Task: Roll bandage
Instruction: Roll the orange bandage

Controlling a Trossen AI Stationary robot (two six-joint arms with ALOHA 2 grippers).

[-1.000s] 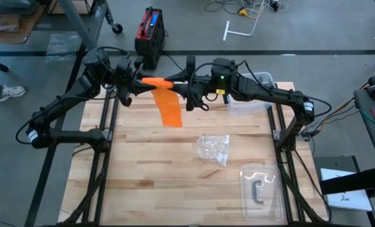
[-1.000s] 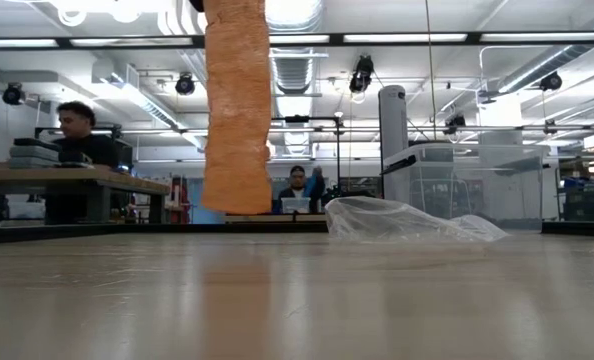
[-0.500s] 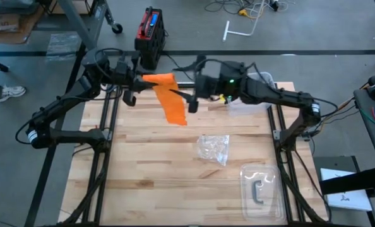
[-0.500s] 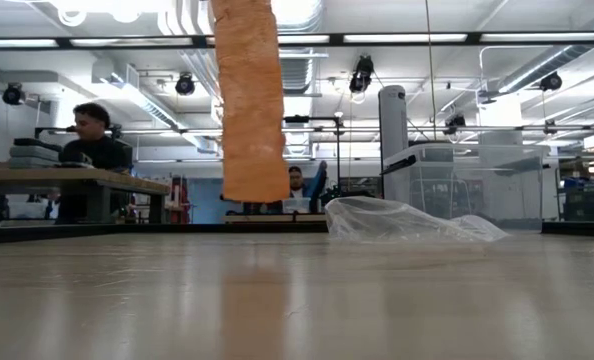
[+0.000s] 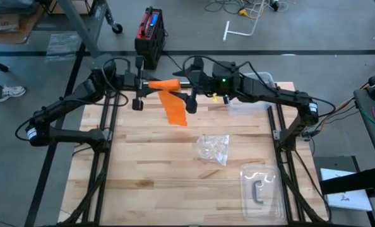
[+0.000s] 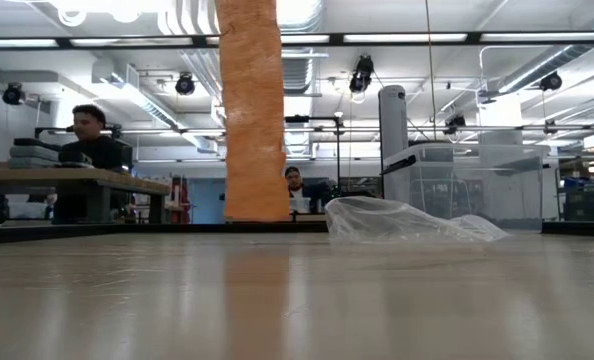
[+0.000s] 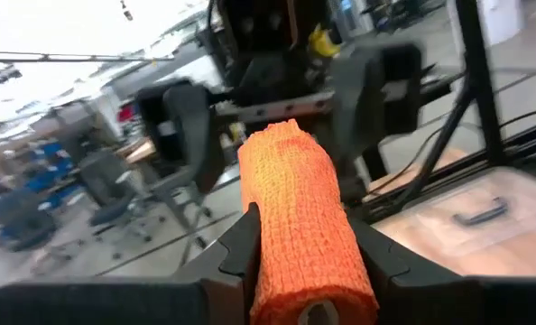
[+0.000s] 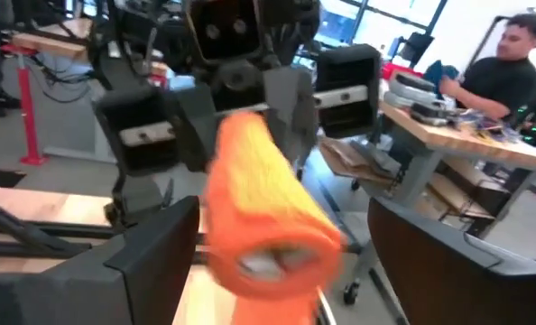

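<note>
The orange bandage is partly wound into a roll (image 5: 164, 84) that lies level in the air over the table's far part. Its loose tail (image 5: 175, 108) hangs down from the roll, and the tail's lower end (image 6: 255, 212) is close over the table top. My left gripper (image 5: 142, 86) reaches in from the left and is shut on the roll (image 7: 300, 217). My right gripper (image 5: 190, 88) faces it from the right and is open. Its fingers (image 8: 155, 253) stand on either side of the roll's free end (image 8: 268, 226), apart from it. My left gripper pinches the roll's left end (image 7: 291, 271) between its two fingers (image 7: 236, 248). The fingers come level from the table's left and lie along the roll. The roll is lifted clear and sticks out level beyond them, with the tail hanging slack below.
A crumpled clear wrapper (image 5: 214, 149) lies mid-table, right of the tail. A clear tray with a dark clip (image 5: 260, 189) sits at the near right, and another clear container (image 5: 250, 101) lies under the right arm. A red and black box (image 5: 151, 28) stands on the floor beyond the far edge.
My right gripper has opened, let go of the roll's end and rolled about its own line. My left gripper has rolled too and shifted a little toward the table's right with the roll. The hanging tail has swung slightly to the right, and its lower end hangs a bit lower.
</note>
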